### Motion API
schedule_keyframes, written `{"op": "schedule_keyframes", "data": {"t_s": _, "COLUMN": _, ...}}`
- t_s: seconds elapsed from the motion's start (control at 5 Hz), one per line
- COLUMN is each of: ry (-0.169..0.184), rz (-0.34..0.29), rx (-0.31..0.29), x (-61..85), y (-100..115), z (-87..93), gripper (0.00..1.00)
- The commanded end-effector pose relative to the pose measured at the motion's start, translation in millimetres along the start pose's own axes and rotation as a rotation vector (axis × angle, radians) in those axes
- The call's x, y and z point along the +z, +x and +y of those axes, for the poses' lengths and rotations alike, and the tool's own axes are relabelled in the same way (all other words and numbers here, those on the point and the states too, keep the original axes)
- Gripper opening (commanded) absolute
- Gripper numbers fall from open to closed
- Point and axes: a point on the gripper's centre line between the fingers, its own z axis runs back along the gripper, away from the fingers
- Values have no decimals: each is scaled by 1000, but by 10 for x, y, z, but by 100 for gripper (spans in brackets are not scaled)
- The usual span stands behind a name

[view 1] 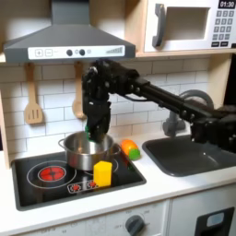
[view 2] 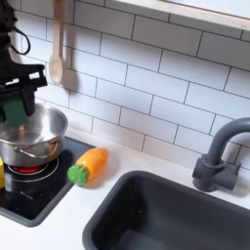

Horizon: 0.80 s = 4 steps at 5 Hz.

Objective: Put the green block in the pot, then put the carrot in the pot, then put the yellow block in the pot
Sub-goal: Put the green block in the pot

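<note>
My gripper (view 1: 95, 132) hangs just over the steel pot (view 1: 85, 150) on the toy stove, shut on the green block (view 1: 96, 135). In the second exterior view the green block (view 2: 20, 106) sits between the black fingers of the gripper (view 2: 20, 113), just above the rim of the pot (view 2: 43, 130). The orange carrot (view 1: 130, 148) lies on the counter to the right of the pot, its green end toward the front (view 2: 88, 164). The yellow block (view 1: 102, 172) stands upright on the stove in front of the pot.
The black stovetop (view 1: 55, 177) has a red burner at the first exterior view's left. A dark sink (view 2: 176, 215) with a grey faucet (view 2: 217, 156) lies right of the carrot. Wooden utensils (view 2: 57, 54) hang on the tiled wall, under a range hood (view 1: 69, 41).
</note>
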Motion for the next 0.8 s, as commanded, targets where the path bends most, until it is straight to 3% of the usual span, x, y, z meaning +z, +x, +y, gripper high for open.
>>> {"op": "schedule_keyframes", "data": {"t_s": 0.0, "ry": -8, "rz": 23, "rx": -3, "x": -93, "y": 136, "z": -78, "gripper": 0}}
{"op": "schedule_keyframes", "data": {"t_s": 0.6, "ry": 2, "rz": 44, "rx": -5, "x": -187, "y": 68, "z": -63, "gripper": 0}}
